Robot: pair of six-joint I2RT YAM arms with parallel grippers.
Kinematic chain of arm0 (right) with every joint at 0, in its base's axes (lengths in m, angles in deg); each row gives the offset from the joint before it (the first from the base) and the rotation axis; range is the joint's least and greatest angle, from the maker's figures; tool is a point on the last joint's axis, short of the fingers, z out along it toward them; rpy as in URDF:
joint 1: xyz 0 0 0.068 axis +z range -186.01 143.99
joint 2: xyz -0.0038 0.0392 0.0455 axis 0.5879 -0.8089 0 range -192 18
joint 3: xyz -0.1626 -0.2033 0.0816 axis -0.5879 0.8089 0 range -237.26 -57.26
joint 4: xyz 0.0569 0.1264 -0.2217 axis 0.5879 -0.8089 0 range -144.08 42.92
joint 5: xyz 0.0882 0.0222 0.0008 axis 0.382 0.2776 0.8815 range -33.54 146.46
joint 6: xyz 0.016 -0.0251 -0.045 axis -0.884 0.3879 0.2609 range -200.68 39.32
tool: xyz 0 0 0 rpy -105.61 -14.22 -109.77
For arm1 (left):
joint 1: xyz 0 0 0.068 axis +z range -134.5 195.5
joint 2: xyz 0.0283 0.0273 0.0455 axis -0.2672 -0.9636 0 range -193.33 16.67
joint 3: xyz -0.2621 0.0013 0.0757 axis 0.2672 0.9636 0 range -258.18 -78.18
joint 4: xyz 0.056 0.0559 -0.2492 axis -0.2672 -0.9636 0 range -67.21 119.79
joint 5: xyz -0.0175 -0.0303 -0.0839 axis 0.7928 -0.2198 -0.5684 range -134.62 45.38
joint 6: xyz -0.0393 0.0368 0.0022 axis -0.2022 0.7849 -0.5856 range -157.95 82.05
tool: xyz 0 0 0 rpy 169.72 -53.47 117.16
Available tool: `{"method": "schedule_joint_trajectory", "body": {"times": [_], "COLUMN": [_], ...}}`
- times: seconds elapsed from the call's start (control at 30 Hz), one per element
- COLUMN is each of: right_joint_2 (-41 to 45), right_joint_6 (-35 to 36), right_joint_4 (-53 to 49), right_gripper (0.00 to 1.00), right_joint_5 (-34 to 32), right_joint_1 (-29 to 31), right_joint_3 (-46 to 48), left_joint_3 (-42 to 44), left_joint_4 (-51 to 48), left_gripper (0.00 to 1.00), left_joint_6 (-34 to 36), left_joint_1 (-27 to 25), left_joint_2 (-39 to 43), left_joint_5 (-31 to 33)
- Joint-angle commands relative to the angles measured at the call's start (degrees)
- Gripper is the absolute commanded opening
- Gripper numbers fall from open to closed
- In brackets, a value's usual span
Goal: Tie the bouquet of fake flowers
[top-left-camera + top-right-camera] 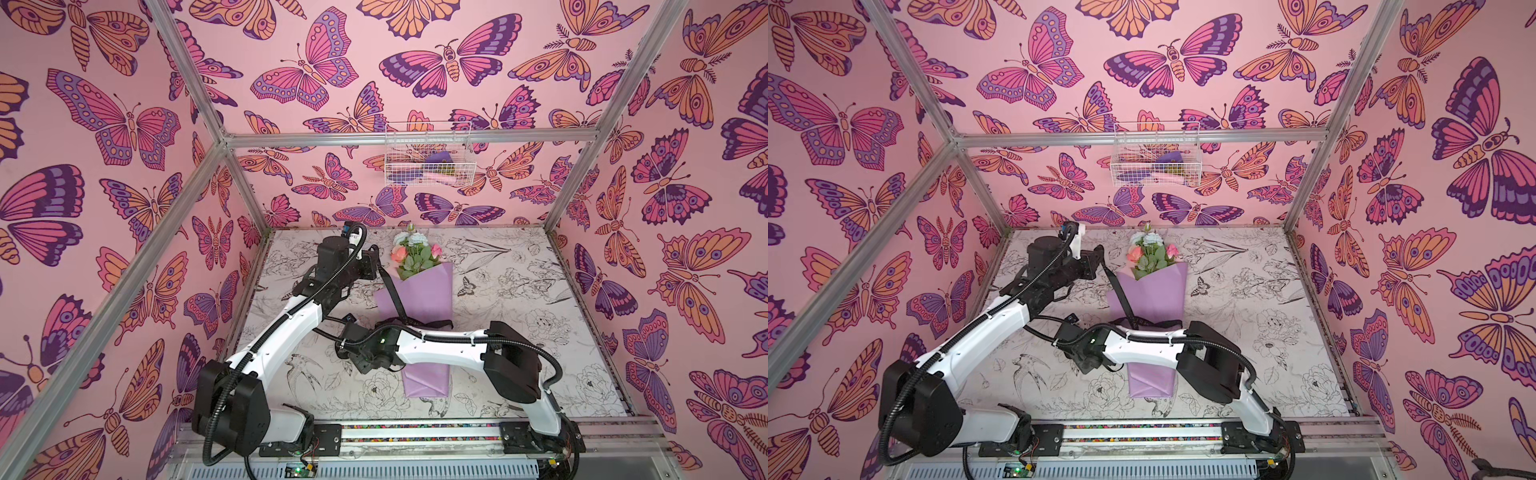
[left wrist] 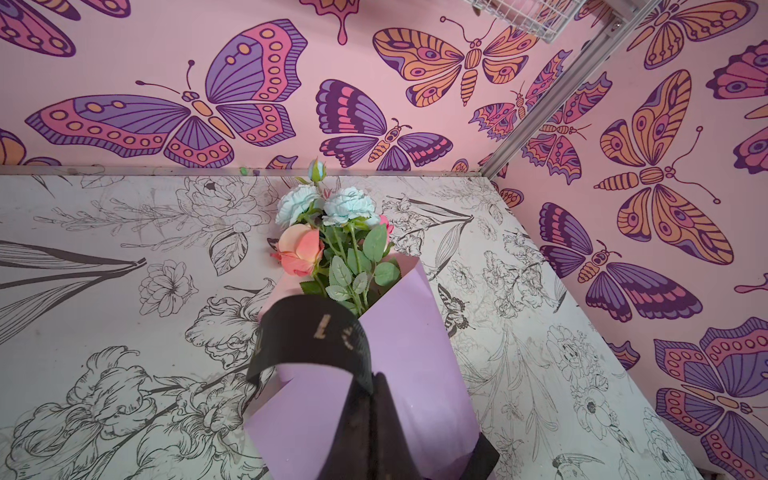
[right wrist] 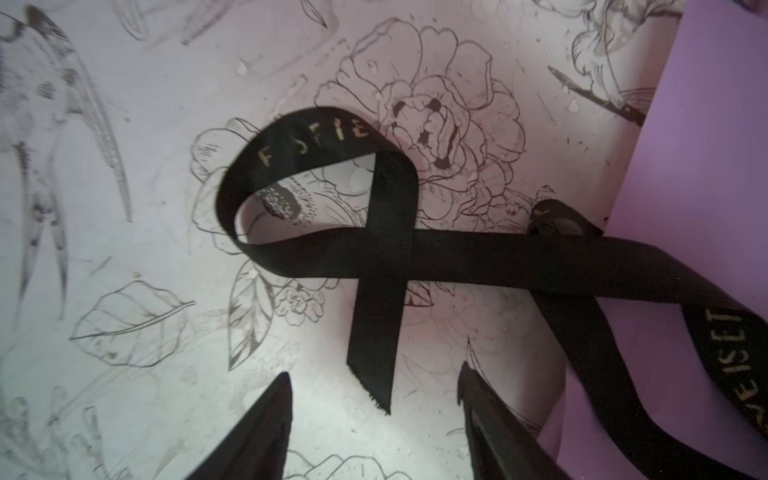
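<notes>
Your left gripper [image 2: 375, 409] clamps the black ribbon [image 2: 316, 332], right gripper [image 3: 374, 370] gapes empty; tug now and you may drag the bouquet [image 2: 407, 349].

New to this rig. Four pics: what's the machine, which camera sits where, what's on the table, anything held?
Two white-and-black robot arms stand on a rail at the near edge of the table, each ending in a two-fingered pincer. Two pictures come from one overhead stereo camera, so they show nearly the same whole scene. The other two come from cameras on the arms' wrists, looking along the fingers. On the table, printed with line drawings, lies the bouquet of fake flowers in lilac paper, a black ribbon crossing its middle. The left pincer is shut on a stretch of that ribbon, held up near the blooms. The right pincer is open and holds nothing; the ribbon's looped free end lies on the table by its fingertips.
</notes>
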Motion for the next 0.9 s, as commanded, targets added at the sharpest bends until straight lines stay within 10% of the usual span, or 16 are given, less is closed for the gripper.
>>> {"method": "schedule_joint_trajectory", "body": {"times": [0.0,0.87], "right_joint_2": [-1.56,-11.63], "right_joint_6": [0.29,0.21], "right_joint_4": [-4.01,-6.14], "right_gripper": [0.66,0.55], "right_joint_5": [1.16,5.86], "right_joint_1": [-1.49,-3.21], "right_joint_3": [-1.94,-10.31], "left_joint_3": [0.84,2.34], "left_joint_4": [-0.44,-0.08], "left_gripper": [0.0,0.0], "left_joint_6": [-0.43,-0.89], "left_joint_1": [0.19,0.19], "left_joint_2": [1.27,2.03], "left_joint_5": [-1.13,-1.66]}}
